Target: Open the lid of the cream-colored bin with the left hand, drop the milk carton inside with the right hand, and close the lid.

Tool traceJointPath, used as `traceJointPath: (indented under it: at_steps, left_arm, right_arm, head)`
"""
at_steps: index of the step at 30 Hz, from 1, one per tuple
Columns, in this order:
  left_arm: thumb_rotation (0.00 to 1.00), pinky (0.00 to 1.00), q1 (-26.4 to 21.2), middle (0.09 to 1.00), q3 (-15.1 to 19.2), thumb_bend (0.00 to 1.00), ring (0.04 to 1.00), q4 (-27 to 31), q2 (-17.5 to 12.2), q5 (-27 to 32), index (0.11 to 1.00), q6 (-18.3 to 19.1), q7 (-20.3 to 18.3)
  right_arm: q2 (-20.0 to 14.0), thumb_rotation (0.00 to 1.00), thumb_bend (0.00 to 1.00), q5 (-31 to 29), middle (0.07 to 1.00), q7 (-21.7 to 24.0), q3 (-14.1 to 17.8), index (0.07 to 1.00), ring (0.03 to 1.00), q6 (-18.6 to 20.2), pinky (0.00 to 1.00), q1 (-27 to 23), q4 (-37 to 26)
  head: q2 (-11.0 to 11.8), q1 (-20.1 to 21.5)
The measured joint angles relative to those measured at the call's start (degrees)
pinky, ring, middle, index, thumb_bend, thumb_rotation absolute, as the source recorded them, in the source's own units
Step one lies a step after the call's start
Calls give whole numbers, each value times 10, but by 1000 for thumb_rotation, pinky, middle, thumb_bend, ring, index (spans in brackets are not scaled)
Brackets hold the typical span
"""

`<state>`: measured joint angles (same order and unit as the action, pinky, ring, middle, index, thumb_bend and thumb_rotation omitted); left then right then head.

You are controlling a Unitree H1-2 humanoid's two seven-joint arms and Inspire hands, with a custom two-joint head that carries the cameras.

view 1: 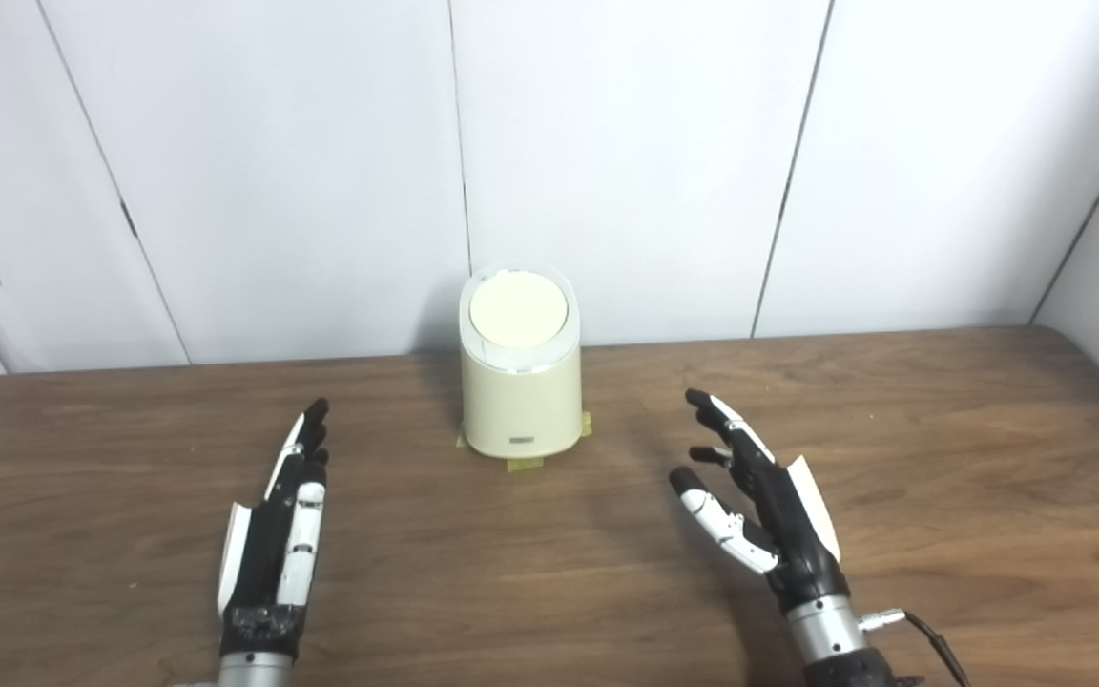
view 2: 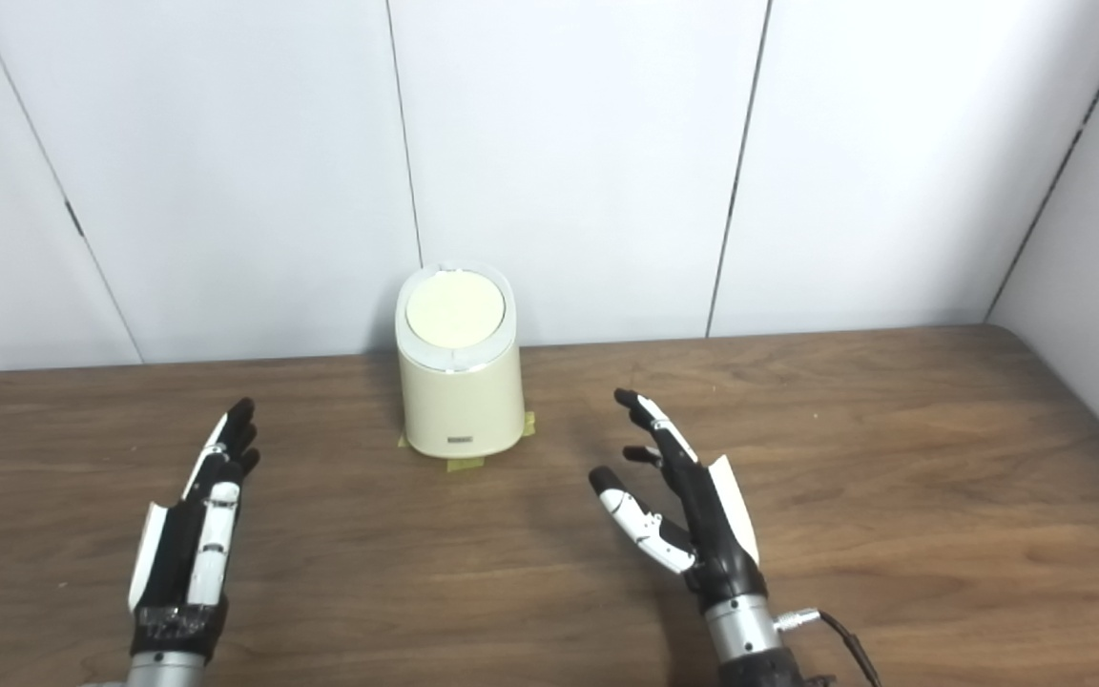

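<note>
The cream-colored bin (view 1: 520, 382) stands upright at the back middle of the wooden table (view 1: 941, 458), its round lid (view 1: 518, 309) shut and tilted toward me. My left hand (view 1: 278, 534) is open and empty, fingers straight, to the front left of the bin. My right hand (view 1: 759, 501) is open and empty, fingers spread, to the front right of the bin. Both hands are well apart from the bin. No milk carton shows in either view.
Yellow tape strips (view 1: 523, 465) stick out from under the bin's base. White wall panels (view 1: 626, 162) rise right behind the table's back edge. A cable (view 1: 936, 639) runs from my right wrist.
</note>
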<state>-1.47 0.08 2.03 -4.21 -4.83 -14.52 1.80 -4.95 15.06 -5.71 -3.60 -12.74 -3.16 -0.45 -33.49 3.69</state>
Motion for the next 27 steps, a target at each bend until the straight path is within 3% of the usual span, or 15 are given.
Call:
traceJointPath:
  at_steps: [27]
  left_arm:
    - [942, 952, 0, 980, 0, 191, 977, 1, 0, -3, 951, 0, 2]
  right_arm:
    - [0, 600, 219, 2, 912, 0, 0, 870, 895, 1, 796, 0, 0]
  head:
    - [1, 1]
